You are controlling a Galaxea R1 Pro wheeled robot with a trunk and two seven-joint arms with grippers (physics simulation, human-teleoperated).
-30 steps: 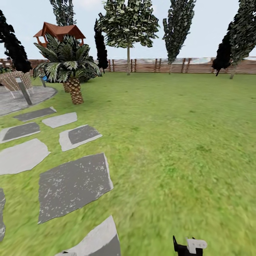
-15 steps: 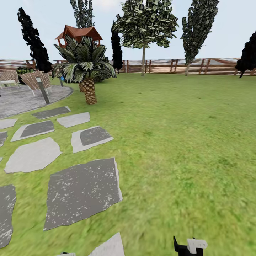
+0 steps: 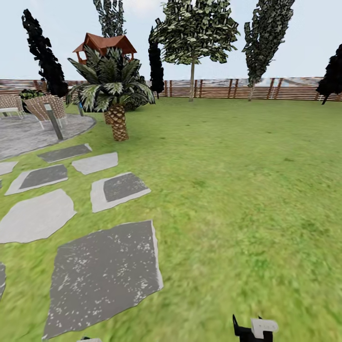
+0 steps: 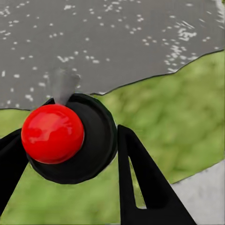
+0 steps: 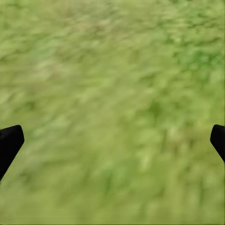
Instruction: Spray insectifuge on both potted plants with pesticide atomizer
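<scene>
My left gripper (image 4: 70, 150) is shut on the pesticide atomizer (image 4: 52, 133), a round black body with a glossy red ball on top. Its black fingers (image 4: 140, 178) press on either side of it. Below it lie grass and the edge of a dark stepping stone (image 4: 117, 42). My right gripper (image 5: 112, 140) is open over bare grass, with only its two black fingertips at the picture's sides; its white and black wrist part (image 3: 254, 329) shows low in the head view. The garden lawn (image 3: 237, 190) stretches ahead. The potted plants are out of view.
Grey stepping stones (image 3: 107, 270) run along the left toward a round paved patio (image 3: 28, 135) with wicker chairs (image 3: 45, 107). A palm with a scaly trunk (image 3: 118, 121) stands beside the path. A slatted wooden fence (image 3: 237, 89) and trees close the far side.
The whole head view has shifted: the camera turned left and then moved a little forward, so palm and stones sit further right and lower. Both grippers keep their places in the picture.
</scene>
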